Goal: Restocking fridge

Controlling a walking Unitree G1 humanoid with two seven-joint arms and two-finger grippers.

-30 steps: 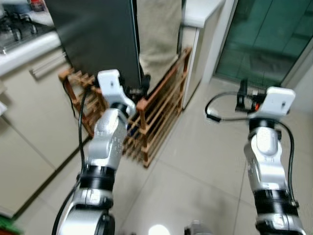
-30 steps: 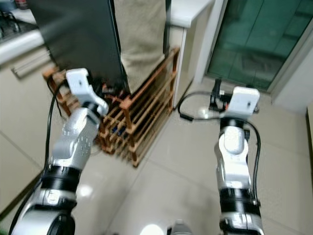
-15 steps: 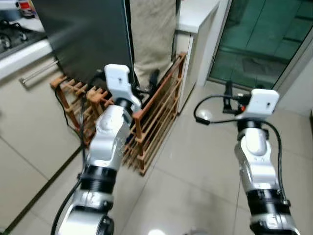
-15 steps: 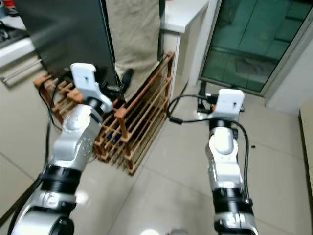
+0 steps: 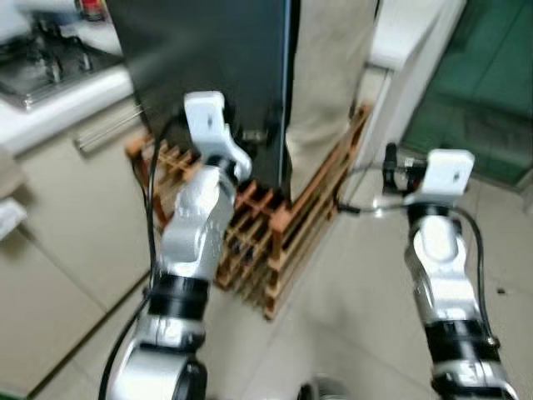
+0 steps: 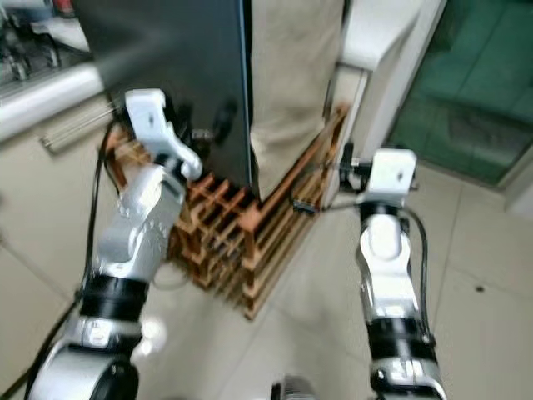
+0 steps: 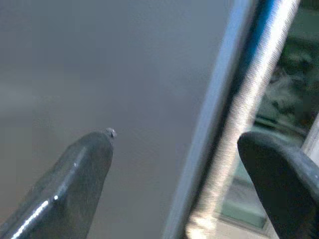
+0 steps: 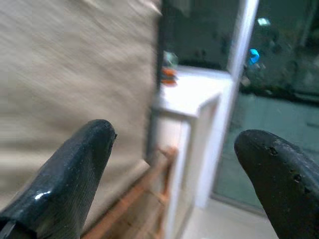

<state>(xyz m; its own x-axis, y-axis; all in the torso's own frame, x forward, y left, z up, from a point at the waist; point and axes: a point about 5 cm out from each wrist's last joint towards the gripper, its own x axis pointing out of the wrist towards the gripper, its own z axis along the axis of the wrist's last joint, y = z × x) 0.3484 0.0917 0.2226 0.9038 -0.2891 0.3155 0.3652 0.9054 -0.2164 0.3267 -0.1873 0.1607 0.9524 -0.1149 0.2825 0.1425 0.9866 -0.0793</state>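
The fridge's dark door (image 5: 208, 67) stands straight ahead, with a beige panel (image 5: 329, 75) beside it. My left gripper (image 7: 175, 138) is open and raised in front of the door (image 7: 99, 74). The door's silvery vertical edge (image 7: 249, 99) runs between its two fingers, which do not touch it. From the head it shows at the door's lower right edge (image 5: 254, 133). My right gripper (image 8: 174, 130) is open and empty, held up to the right (image 5: 391, 162), facing the beige panel (image 8: 75, 59) and a white counter (image 8: 189, 97).
A wooden slatted rack (image 5: 275, 242) stands on the floor at the fridge's foot, below both arms. A kitchen counter with a stove (image 5: 42, 62) and a drawer handle (image 5: 100, 137) runs on the left. A green glass door (image 5: 491, 83) is at the right, beyond tiled floor (image 5: 350, 317).
The whole view has shifted, and the fridge now looks larger and nearer. My left gripper has come up near the door's edge. The right gripper stays raised and open.
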